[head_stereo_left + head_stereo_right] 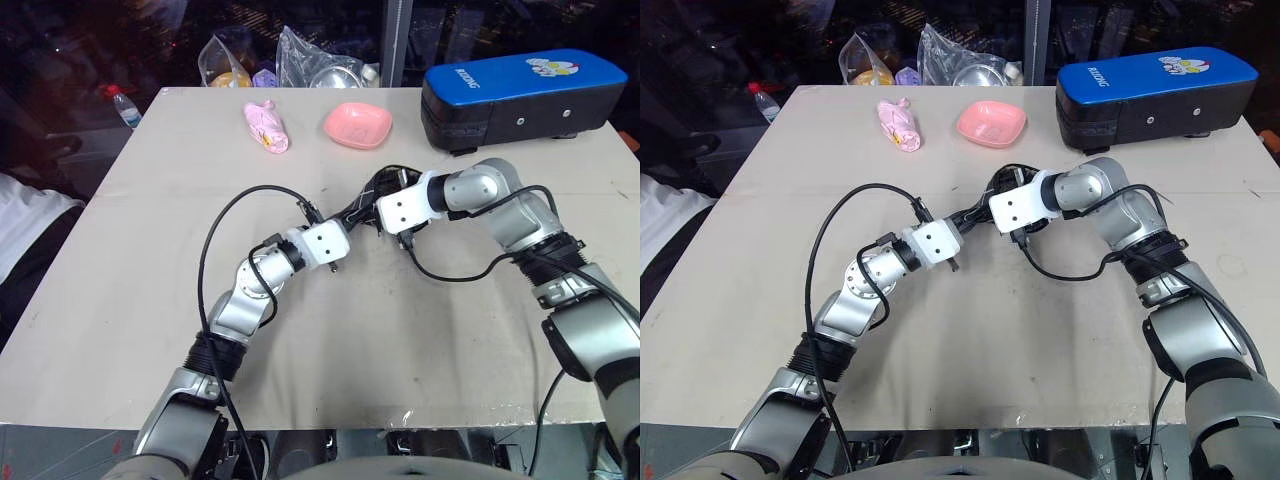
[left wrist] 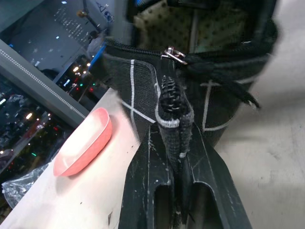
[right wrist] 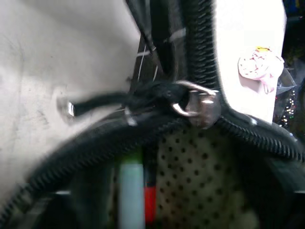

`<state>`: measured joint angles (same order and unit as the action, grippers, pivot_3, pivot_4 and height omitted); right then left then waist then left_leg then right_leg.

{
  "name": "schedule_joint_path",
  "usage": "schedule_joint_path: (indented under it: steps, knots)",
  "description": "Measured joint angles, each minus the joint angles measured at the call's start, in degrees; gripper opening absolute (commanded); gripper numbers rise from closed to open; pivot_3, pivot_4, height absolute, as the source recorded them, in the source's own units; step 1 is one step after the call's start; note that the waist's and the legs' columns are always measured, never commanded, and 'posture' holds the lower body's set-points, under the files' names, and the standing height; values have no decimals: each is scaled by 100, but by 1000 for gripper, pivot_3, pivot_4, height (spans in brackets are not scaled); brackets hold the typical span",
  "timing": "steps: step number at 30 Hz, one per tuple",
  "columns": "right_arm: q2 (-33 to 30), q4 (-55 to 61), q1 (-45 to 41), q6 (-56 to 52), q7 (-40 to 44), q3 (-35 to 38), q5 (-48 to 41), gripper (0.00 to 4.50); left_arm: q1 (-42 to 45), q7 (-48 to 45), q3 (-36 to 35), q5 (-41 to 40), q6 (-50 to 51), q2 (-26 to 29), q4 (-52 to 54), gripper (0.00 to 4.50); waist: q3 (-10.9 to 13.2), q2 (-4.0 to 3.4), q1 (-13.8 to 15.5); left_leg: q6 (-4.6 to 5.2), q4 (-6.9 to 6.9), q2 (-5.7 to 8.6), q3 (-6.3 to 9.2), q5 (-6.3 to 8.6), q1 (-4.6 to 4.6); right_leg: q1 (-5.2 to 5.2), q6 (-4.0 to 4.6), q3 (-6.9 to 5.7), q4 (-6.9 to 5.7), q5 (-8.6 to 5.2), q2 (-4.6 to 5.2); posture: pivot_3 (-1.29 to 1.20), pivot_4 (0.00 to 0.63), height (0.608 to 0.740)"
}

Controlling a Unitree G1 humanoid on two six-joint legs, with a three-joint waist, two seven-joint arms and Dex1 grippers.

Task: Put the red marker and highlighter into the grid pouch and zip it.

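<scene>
Pouch [image 2: 143,90] is floppy fabric; left gripper [image 2: 175,143] pinches its end, right gripper [image 1: 372,205] spread, so grab the cord [image 3: 102,102].

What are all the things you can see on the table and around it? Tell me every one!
grid pouch: one, black with white lines, mid-table between the grippers, zipper open
highlighter: one, pale mint cap, inside the pouch
red marker: one, red end, inside the pouch beside the highlighter
bowl: one, pink, far side of the table
pink bundle: one, left of the bowl
case: one, black with blue top, far right corner
plastic bags: two, clear, beyond the far edge
bottle: one, clear, beyond the far left corner
left gripper: shut on the pouch's end
right gripper: at the pouch's opening
</scene>
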<state>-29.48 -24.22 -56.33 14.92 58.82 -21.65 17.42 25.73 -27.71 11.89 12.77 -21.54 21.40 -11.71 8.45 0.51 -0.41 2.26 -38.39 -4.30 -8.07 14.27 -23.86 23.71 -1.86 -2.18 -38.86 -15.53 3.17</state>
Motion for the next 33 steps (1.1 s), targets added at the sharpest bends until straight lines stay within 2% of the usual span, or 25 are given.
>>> schedule_joint_path:
  steps: [4,7,10,11,14,17,21,27,33]
  knots:
    - [-554,785,144,-790,443,794,-897,4447,-33,14,-3,-2,14,-12,5,0,0,0,18,1,1,0,1,1,2,-1,0,0,2,0,1,0,150,740]
    - [-798,1699,534,-1887,715,1190,-1567,4447,-45,-16,6,-10,13,-44,0,0,0,0,7,1,2,-2,12,1,3,-2,1,-1,-2,0,-2,0,150,740]
    - [-974,2939,1070,-3861,749,1611,-2500,4447,-44,-106,20,-60,5,-70,-12,0,0,0,-12,1,2,-2,40,1,2,-1,1,1,-2,0,-2,0,150,740]
    - [-997,3057,1107,-4041,754,1624,-2590,4447,-46,-110,20,-69,4,-72,-12,0,0,0,-14,2,2,-2,42,1,2,-2,1,1,-2,0,-1,0,150,740]
    - [-1089,4190,1687,-5510,561,1929,-3352,4447,-40,-215,53,-148,-1,-108,-26,0,-1,2,12,3,3,-2,55,2,-1,-6,2,-8,4,0,0,0,150,740]
    - [-638,4938,2258,-7103,-139,2043,-3931,4447,-38,-268,106,-167,-3,-155,-34,0,-1,3,8,4,0,1,54,2,-1,-6,2,-2,-1,1,2,0,150,740]
    - [120,5280,2774,-8331,-1134,2174,-4286,4447,-35,-338,222,-171,-8,-284,-44,0,-2,4,8,4,-1,5,59,2,-1,-9,2,-4,-2,0,0,0,150,740]
    - [942,5189,2887,-9086,-2173,2394,-4417,4447,-23,-431,240,-172,-40,-300,-136,0,-2,5,3,4,0,7,63,2,-1,-8,1,-5,-2,0,-4,0,150,740]
    - [1411,4787,2651,-9238,-2736,2719,-4563,4447,-20,-452,312,-169,-50,-360,-156,0,-2,5,0,4,0,8,63,2,-1,-8,1,-5,0,0,-4,0,150,740]
